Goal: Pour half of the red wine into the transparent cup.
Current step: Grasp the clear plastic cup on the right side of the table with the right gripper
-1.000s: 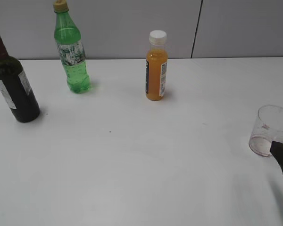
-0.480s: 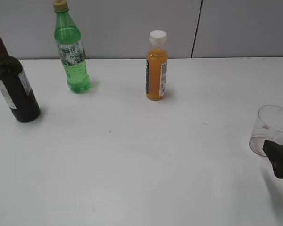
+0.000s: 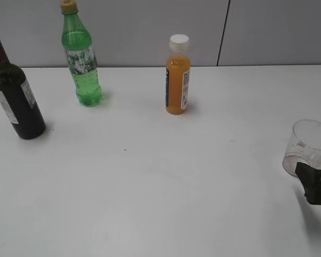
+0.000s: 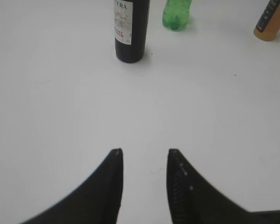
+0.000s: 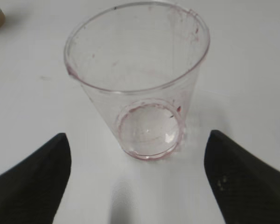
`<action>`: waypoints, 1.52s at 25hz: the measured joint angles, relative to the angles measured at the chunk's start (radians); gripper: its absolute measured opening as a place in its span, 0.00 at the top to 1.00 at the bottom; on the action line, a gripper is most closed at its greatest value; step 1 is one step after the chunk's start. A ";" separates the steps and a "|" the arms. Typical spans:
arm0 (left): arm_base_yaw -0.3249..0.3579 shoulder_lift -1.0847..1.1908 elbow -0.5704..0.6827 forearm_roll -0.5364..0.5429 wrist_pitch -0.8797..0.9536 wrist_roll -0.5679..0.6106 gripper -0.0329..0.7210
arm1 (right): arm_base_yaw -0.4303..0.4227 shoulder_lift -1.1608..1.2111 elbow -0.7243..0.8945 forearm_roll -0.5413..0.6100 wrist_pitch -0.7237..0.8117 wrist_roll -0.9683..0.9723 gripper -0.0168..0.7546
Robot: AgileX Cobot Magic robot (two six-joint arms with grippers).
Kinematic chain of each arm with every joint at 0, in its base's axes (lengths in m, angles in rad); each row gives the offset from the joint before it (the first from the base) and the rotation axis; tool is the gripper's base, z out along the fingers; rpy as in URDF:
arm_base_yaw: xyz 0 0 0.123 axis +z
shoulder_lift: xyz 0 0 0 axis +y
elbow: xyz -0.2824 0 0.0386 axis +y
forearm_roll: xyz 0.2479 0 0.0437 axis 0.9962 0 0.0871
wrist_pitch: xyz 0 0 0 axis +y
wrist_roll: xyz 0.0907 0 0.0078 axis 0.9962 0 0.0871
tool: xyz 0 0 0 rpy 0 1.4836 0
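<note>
Straddling transparent cup (image 5: 139, 88) at desk's (image 3: 160, 187) near right, right tool (image 5: 135, 172) fingers apart, untouching | left tool (image 4: 144, 156) parted, empty | wine bottle (image 3: 13, 96) far left | risk: off-centre closing tips light cup

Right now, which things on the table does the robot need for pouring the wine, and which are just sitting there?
Needed: red wine bottle; transparent cup; right pincer, open around the cup; left pincer, open.
Just sitting there: green soda bottle; orange juice bottle.
</note>
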 joint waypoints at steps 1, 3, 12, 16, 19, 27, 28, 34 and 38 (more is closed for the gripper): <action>0.000 0.000 0.000 0.000 0.000 0.000 0.64 | 0.000 0.003 0.000 0.004 0.000 -0.006 0.09; 0.000 0.000 0.000 0.000 0.000 0.000 0.64 | 0.000 0.011 0.000 0.007 -0.003 -0.010 0.09; 0.000 0.000 0.000 0.000 0.000 0.000 0.64 | 0.000 0.086 -0.033 0.006 -0.006 -0.015 0.09; 0.000 0.000 0.000 0.000 0.000 0.000 0.64 | 0.000 0.110 -0.061 0.002 -0.008 -0.015 0.09; 0.000 0.000 0.000 0.000 0.000 0.000 0.64 | 0.000 0.141 -0.082 0.001 -0.007 -0.015 0.09; 0.000 0.000 0.000 0.000 0.000 0.000 0.64 | 0.000 0.219 -0.146 0.001 -0.006 -0.038 0.09; 0.000 0.000 0.000 0.000 0.000 0.000 0.64 | 0.000 0.227 -0.156 0.001 -0.006 -0.042 0.09; 0.000 0.000 0.000 0.000 0.000 0.000 0.64 | 0.000 0.265 -0.198 0.001 -0.006 -0.051 0.09; 0.000 0.000 0.000 0.000 0.000 0.000 0.64 | 0.000 0.269 -0.227 0.001 -0.006 -0.056 0.10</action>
